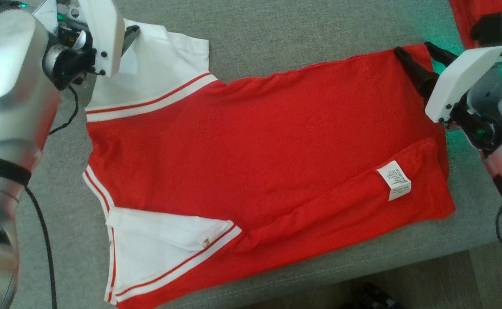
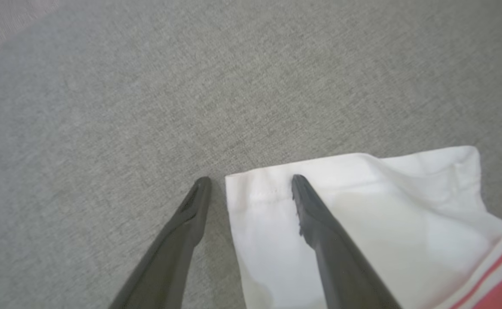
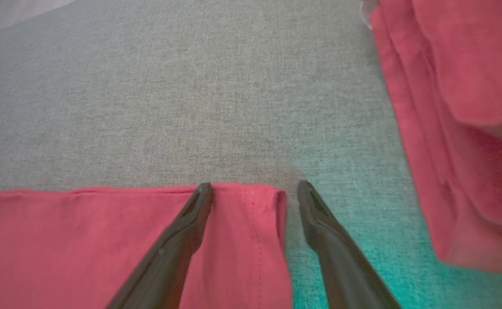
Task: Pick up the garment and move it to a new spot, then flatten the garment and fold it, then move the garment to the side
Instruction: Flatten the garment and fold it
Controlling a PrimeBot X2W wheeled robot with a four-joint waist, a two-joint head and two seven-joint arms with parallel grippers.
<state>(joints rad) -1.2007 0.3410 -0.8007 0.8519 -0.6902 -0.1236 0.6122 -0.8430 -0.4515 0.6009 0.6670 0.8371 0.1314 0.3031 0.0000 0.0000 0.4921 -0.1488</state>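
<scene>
Lying flat on the grey padded surface [image 1: 276, 34], the red garment [image 1: 268, 150] runs its long axis across the head view, sleeves toward the robot's left, hem toward its right. Its far white sleeve [image 2: 362, 214] sits beneath the left gripper [image 2: 251, 182], whose wide-open jaws straddle the sleeve's corner, one finger over cloth, one over bare surface, holding nothing. The right gripper [image 3: 255, 189], equally wide and empty, straddles the far hem corner [image 3: 251, 214] likewise. Each arm is nearest its own end, so a two-corner pinch looks next
</scene>
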